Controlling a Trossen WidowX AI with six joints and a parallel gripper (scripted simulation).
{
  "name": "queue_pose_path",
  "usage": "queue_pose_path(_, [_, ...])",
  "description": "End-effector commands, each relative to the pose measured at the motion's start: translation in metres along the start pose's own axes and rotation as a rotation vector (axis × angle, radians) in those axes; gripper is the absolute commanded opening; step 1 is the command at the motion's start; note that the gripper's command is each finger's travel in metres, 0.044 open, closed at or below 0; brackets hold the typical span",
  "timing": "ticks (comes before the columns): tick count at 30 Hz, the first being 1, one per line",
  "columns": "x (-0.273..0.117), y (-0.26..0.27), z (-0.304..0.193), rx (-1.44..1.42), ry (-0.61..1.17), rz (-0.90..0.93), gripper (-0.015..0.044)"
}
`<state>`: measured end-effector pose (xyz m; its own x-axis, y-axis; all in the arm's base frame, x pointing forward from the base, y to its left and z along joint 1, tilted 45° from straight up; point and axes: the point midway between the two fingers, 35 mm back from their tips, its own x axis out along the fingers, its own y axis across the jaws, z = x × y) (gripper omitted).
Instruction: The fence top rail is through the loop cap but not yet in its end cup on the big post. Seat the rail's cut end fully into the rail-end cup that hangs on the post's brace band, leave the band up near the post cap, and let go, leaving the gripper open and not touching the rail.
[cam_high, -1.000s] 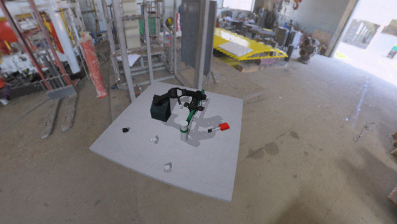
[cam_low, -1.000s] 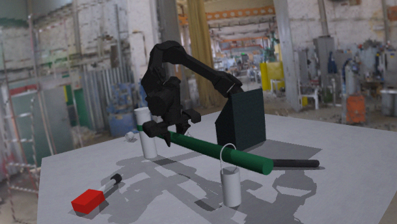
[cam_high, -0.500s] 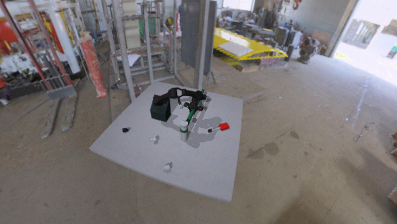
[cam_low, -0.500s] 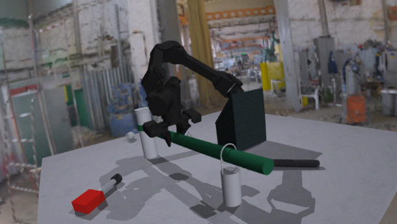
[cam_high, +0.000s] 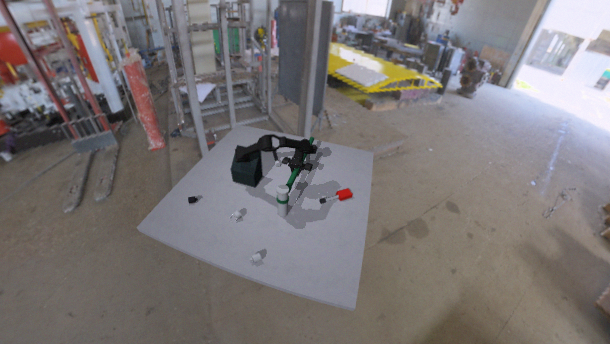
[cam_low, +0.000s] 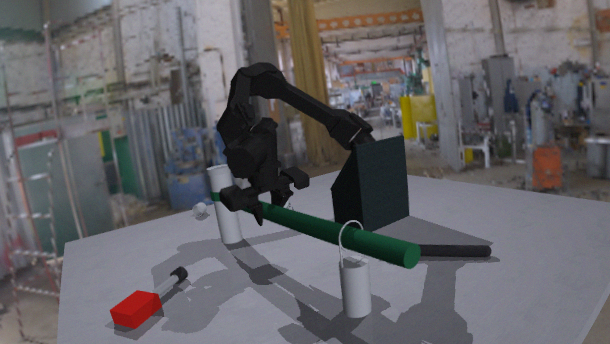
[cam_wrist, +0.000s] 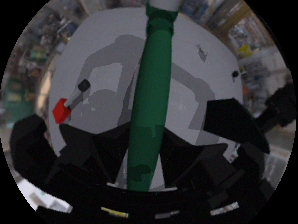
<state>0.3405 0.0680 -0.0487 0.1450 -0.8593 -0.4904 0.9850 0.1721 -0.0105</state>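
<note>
The green top rail (cam_high: 294, 176) (cam_low: 310, 222) (cam_wrist: 150, 95) slants through the wire loop (cam_low: 341, 235) on the short white post (cam_low: 356, 292), its near end sticking out past it. My gripper (cam_high: 298, 166) (cam_low: 270, 211) (cam_wrist: 146, 125) is shut on the rail, between the loop and the big post. The big white post (cam_high: 282, 209) (cam_low: 228, 222) stands upright, with a green brace band (cam_high: 282, 201) (cam_low: 215, 196) on its upper part below the cap. The rail's far end meets the dark green cup (cam_wrist: 160, 24) at the band; how deep it sits is hidden.
A red-handled tool (cam_high: 344, 194) (cam_low: 135, 310) (cam_wrist: 61, 111) lies beside the rail. The dark arm base (cam_high: 246, 169) (cam_low: 382, 185) stands on the other side. A black rod (cam_low: 457, 251) lies behind the rail's near end. Small white fittings (cam_high: 237, 215) and a black piece (cam_high: 192, 199) lie beyond.
</note>
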Motion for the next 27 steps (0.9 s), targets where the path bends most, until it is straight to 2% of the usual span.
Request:
queue_pose_path(1, [-0.001,0.001,0.005,0.0,-0.004,0.004,0.0])
queue_pose_path(27, [-0.01,0.009,0.023,0.001,-0.004,0.004,0.0])
